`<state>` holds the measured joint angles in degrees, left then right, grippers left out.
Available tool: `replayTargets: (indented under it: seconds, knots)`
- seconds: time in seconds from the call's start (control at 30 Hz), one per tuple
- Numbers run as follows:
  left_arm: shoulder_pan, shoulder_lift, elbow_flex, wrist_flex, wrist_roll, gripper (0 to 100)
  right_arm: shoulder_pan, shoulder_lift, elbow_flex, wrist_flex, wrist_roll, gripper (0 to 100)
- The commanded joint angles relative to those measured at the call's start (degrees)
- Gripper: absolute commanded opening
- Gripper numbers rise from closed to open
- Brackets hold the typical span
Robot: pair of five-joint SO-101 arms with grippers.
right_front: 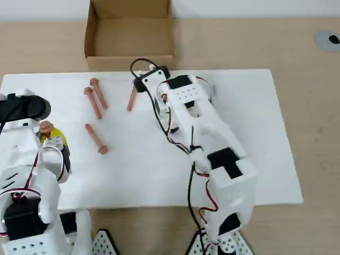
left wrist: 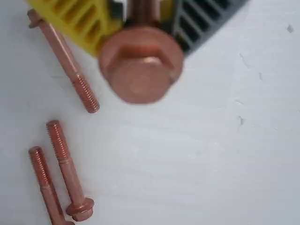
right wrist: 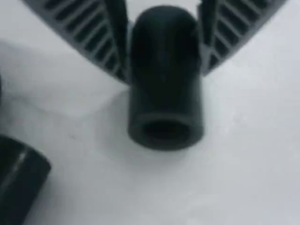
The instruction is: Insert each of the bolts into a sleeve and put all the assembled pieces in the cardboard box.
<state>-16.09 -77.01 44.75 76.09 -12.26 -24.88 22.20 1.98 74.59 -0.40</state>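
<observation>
Both loaded.
The left gripper [left wrist: 143, 14] holds a bolt [left wrist: 140, 65], the right gripper [right wrist: 164, 28] a sleeve [right wrist: 165, 93]; misaligned, the bolt could jam.

My left arm [right_front: 45, 180] and right arm [right_front: 212, 133] were white plastic shells with black motor blocks. Thin red and black cables [right_front: 189, 175] ran along the right one. My left gripper [left wrist: 143, 28] had one yellow ribbed finger [left wrist: 75, 18] and one dark grey; my right gripper [right wrist: 164, 47] had two dark grey ribbed ones.
</observation>
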Motion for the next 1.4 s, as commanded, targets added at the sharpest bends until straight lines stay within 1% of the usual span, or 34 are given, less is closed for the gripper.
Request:
replayTargets:
  seconds: [0.0, 0.23, 0.57, 0.73, 0.83, 0.93, 1.03, 1.13, 1.23, 1.37]
  knots:
    - [-0.62, -0.48, -0.35, -1.14, -0.53, 1, -0.57, -0.13, -0.13, -0.09, 0.09, 1.0]
    - [-0.62, -0.48, -0.35, -1.32, -0.53, 1, -0.48, -1.80, -2.51, 5.54, 0.18, 1.0]
    - [-0.62, -0.48, -0.70, -1.14, -0.53, 1, -0.48, -17.98, -9.63, 13.01, 0.09, 1.0]
    - [-0.62, -0.48, -0.70, -1.05, -0.53, 1, -0.48, -22.29, -9.45, 16.00, 0.26, 1.0]
    - [-0.62, -0.48, -0.70, -1.05, -0.53, 1, -0.48, -23.69, -9.36, 16.62, 2.11, 1.0]
    - [-0.62, -0.48, -0.79, -0.97, -0.53, 1, -0.48, -23.16, -6.55, 16.79, 2.55, 1.0]
    - [-0.97, -0.48, -1.32, -0.62, -0.53, 1, -0.84, -21.32, -0.13, 15.56, 4.13, 1.0]
    - [-0.53, -0.48, -4.31, 2.64, -0.53, 1, -0.40, -20.62, 6.73, 11.52, 5.01, 1.0]
    - [-0.88, -0.48, -5.36, 3.43, -0.53, 1, -0.40, -22.81, 11.47, 8.18, 5.10, 1.0]
    - [-0.79, -0.48, -5.27, 3.43, -0.18, 1, -4.26, -30.64, 13.67, 7.56, 6.68, 1.0]
